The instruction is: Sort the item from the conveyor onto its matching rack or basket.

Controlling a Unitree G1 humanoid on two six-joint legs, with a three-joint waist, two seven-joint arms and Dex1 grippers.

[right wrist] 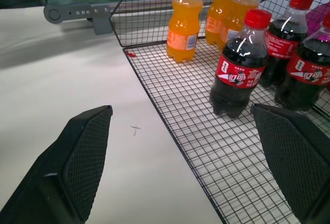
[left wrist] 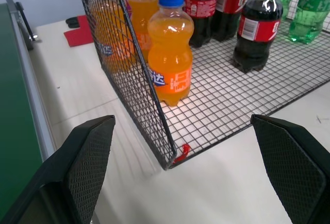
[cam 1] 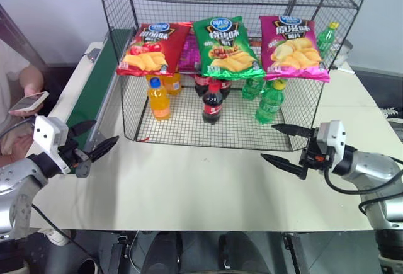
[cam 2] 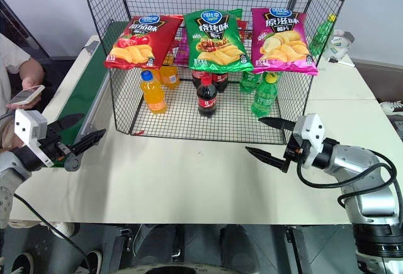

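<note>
1. Your left gripper (cam 1: 101, 150) hangs level beside the conveyor (cam 1: 94, 91), jaws spread wide and holding nothing; I judge it is staged there to meet whatever the belt brings.
2. Your right gripper (cam 1: 284, 147) hovers over the table (cam 1: 208, 186) before the rack (cam 1: 220, 53), equally wide and empty.
3. The green bag (cam 1: 227, 47) lies on the rack's middle tier between the red bag (cam 1: 153, 49) and magenta bag (cam 1: 293, 47), matching the row, so it looks sorted.

Conveyor (cam 1: 94, 91) left of rack (cam 1: 227, 66), crisp bag (cam 1: 227, 47) on rack shelf
</note>
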